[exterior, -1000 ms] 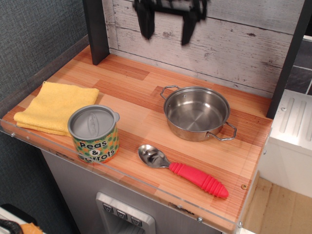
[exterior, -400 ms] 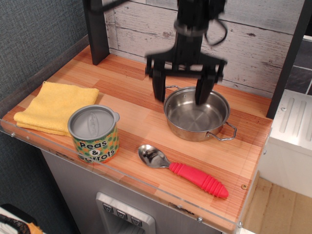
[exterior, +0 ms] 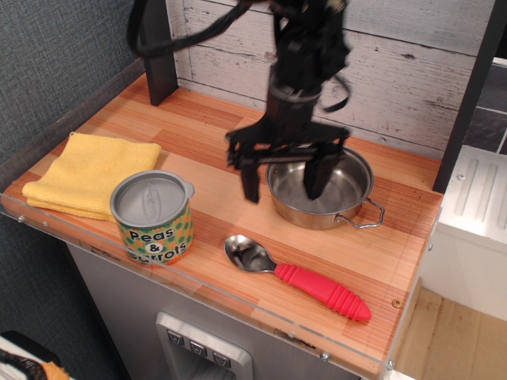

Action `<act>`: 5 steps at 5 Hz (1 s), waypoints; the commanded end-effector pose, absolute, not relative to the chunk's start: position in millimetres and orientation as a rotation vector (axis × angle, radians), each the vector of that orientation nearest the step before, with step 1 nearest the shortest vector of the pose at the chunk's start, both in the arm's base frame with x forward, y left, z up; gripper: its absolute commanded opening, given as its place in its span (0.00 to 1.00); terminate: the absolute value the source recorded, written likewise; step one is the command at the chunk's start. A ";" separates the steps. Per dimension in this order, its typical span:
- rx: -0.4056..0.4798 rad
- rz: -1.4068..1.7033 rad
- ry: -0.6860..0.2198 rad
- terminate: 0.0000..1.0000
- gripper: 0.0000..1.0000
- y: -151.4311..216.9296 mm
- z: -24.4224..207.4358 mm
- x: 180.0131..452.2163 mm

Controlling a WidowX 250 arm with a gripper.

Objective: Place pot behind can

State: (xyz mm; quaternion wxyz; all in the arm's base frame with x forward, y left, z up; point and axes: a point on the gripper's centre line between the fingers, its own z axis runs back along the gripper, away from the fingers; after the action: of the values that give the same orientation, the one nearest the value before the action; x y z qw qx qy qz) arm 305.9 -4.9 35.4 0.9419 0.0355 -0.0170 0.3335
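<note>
1. We see the black gripper spread wide, holding nothing; 1 finger is outside the left rim, the other inside the bowl.
2. The shallow shiny steel pot sits right-center on the wooden counter.
3. The green-yellow "Peas & Carrots" tin can stands front-left, w/ a yellow folded cloth beside it.

A wooden bench with striped planks is sitting against a whitewashed plank wall. A dark grey textured wall is standing at left. Pale wood flooring is showing at lower right.
</note>
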 end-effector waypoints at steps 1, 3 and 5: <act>-0.021 0.714 -0.131 0.00 1.00 -5.7 26.7 317.7; -0.014 0.725 -0.141 0.00 0.00 -4.0 32.6 317.2; -0.070 0.708 -0.209 0.00 0.00 1.2 51.2 322.5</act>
State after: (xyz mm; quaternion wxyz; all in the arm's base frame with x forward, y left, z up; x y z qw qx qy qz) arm 315.2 1.1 35.2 0.9340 -0.0297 -0.0780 0.3475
